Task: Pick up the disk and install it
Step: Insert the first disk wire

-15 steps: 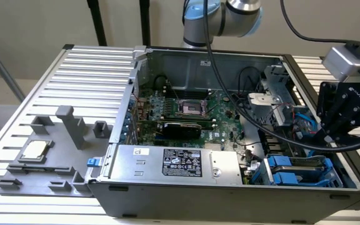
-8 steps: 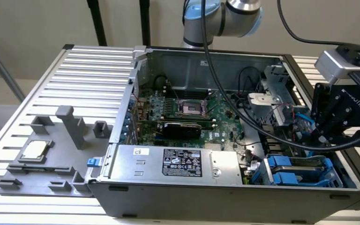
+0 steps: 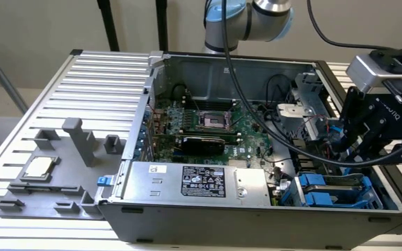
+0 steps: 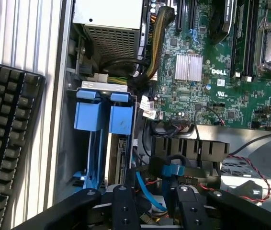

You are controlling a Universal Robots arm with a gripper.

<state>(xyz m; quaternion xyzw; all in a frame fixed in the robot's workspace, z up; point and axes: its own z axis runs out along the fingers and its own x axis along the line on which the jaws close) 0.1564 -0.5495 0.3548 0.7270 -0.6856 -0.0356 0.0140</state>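
The gripper (image 3: 355,149) hangs apart and empty near the disk (image 4: 121,120), which looks seated in the case (image 3: 187,225). Letting go well means not nudging its blue rails.

Silver-grey metal disk in bright blue plastic rails (image 4: 121,148) sits mostly hidden down its bay. Black keyboard (image 4: 6,143) runs off the frame. Grey power supply box's white label (image 3: 203,181) is unreadably small.

Blue, green and grey inside the computer
The disk (image 4: 122,120) has bright blue rails. The board (image 4: 207,72) is green. The power box (image 3: 201,180) is grey with a black-and-white sticker. The gripper (image 4: 155,194) and keyboard (image 4: 6,143) are black. The table (image 3: 96,73) is silver with stripes.
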